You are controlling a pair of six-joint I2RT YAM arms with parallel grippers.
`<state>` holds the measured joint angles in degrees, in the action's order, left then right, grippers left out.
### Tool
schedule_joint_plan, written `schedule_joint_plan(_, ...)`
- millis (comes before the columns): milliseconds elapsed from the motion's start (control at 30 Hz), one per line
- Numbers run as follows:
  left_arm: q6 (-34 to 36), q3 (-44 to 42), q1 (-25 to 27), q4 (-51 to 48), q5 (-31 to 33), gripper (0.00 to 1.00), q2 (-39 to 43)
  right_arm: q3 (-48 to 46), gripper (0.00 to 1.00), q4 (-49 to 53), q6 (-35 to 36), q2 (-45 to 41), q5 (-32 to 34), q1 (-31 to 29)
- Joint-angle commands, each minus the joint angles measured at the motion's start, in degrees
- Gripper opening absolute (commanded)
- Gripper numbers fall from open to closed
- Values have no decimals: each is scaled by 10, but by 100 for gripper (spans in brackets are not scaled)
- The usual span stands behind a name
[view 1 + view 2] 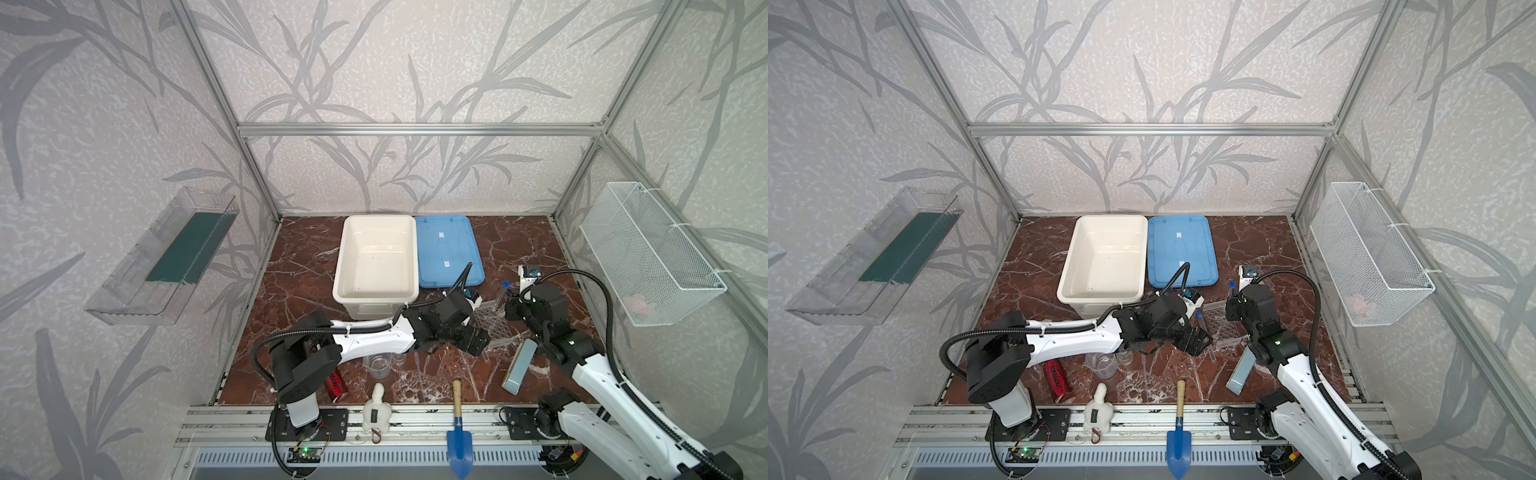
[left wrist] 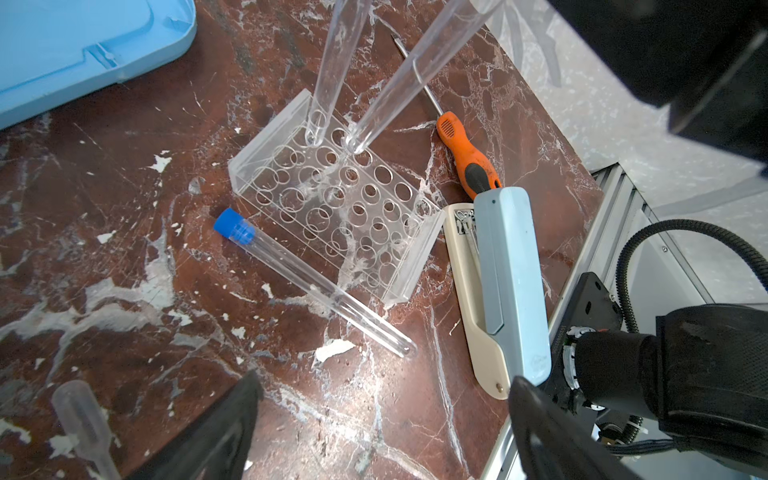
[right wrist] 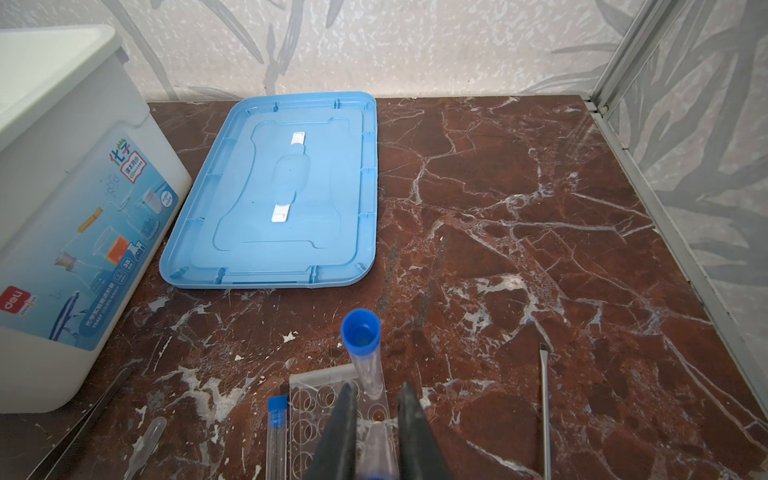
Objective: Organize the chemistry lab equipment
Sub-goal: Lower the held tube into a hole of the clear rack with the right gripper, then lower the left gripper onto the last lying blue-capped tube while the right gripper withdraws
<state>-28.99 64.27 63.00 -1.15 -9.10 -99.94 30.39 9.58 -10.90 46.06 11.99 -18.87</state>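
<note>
The clear perforated tube rack lies flat on the marble table. One blue-capped tube stands in a hole at its far end. My right gripper is shut on a second tube, which leans with its round end in a neighbouring hole. A third capped tube lies on the table beside the rack. Above the table, just short of that tube's closed end, my left gripper hangs open and empty. The clear beaker and the small glass bottle stand under the left arm.
An orange screwdriver and a pale blue stapler lie by the rack. A plastic pipette lies near my left fingers. The white bin and blue lid sit behind. The red canister and blue trowel are in front.
</note>
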Motion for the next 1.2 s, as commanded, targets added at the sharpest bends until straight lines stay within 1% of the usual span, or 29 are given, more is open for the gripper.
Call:
schedule_joint_plan(0,11,-17,3,23,-5,94,17,4,16,29,-2,-13,7,-2)
schedule_joint_plan(133,10,-23,2,29,1,94,22,7,16,38,5,-23,7,-2)
schedule_joint_plan(233,11,-17,2,22,0,94,16,16,16,57,-3,-21,-2,-2)
schedule_joint_plan(300,11,-15,2,19,0,94,13,3,17,36,-6,-20,-5,-2)
schedule_joint_plan(533,12,-16,2,16,8,94,12,-9,17,12,6,22,-3,-1)
schedule_joint_plan(600,7,-10,3,1,21,94,9,-11,18,6,1,32,-7,0)
schedule_joint_plan(700,-2,1,2,-25,52,93,2,-8,21,7,-5,49,-13,-1)
schedule_joint_plan(767,-7,9,2,-44,75,93,-2,-2,27,22,-10,51,-14,-1)
schedule_joint_plan(900,-14,54,3,-108,89,92,-35,0,52,46,-15,24,-15,-1)
schedule_joint_plan(1033,-20,106,4,-170,100,91,-74,11,74,114,-38,-36,-10,-1)
schedule_joint_plan(1100,-25,139,5,-205,112,85,-101,13,79,141,-56,-70,-14,-1)
schedule_joint_plan(1167,-35,182,4,-254,127,82,-133,13,81,161,-72,-103,-17,-1)
